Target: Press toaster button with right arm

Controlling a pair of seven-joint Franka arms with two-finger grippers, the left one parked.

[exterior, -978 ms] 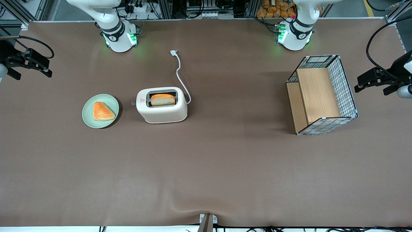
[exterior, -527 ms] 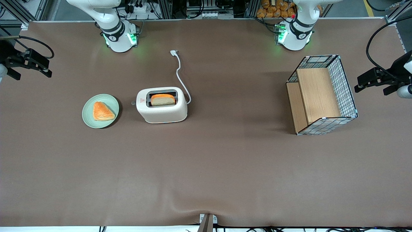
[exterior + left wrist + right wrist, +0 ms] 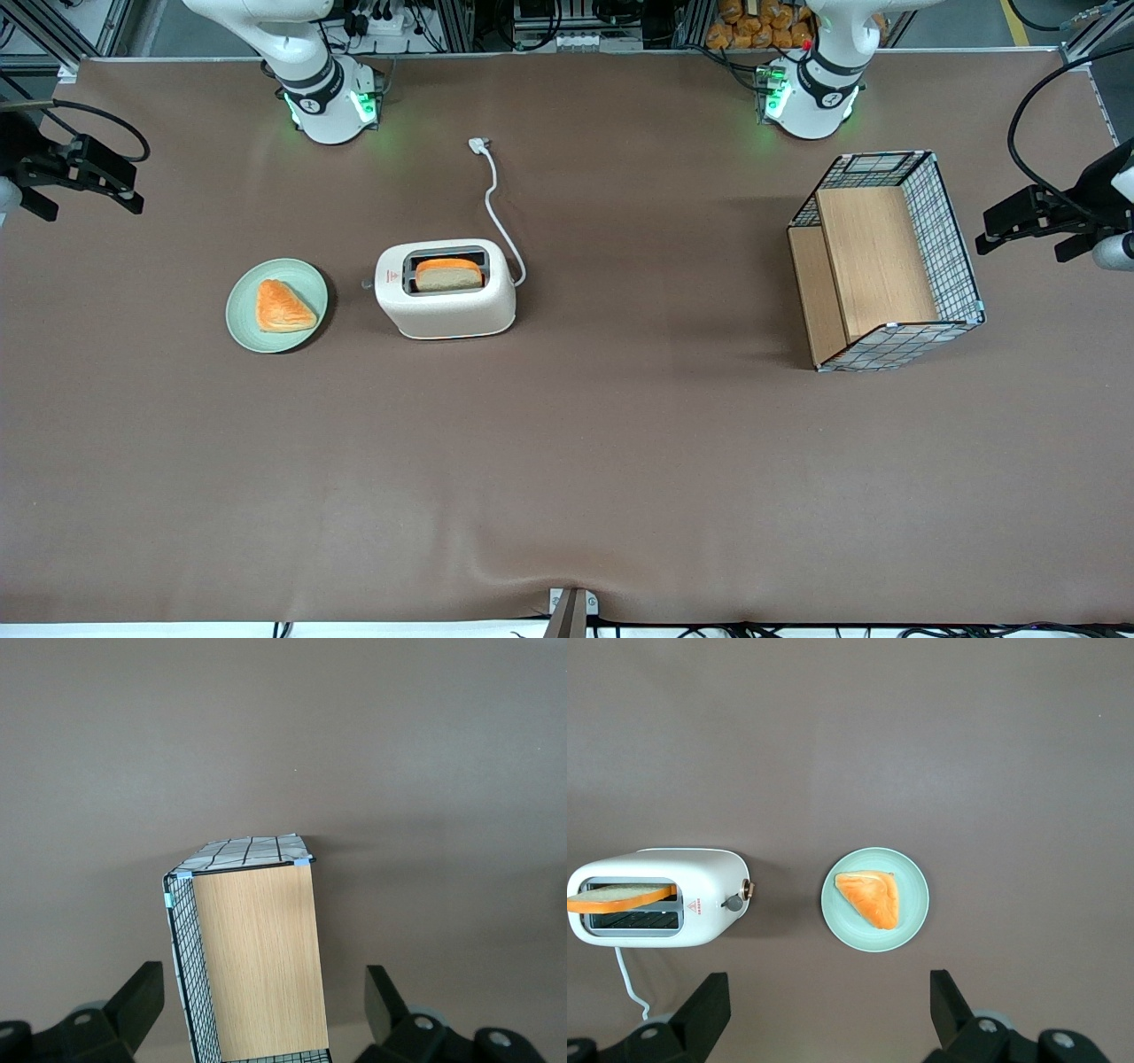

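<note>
Front view: the cream-white toaster (image 3: 446, 290) stood on the brown table (image 3: 567, 461), a bread slice (image 3: 449, 274) in its slot and the toaster button (image 3: 366, 284) facing a green plate (image 3: 276, 305). The right arm's gripper (image 3: 75, 173) was held high, well apart from the toaster. Right wrist view: the gripper's fingers (image 3: 704, 1010) were spread wide, empty, above toaster and plate.
</note>
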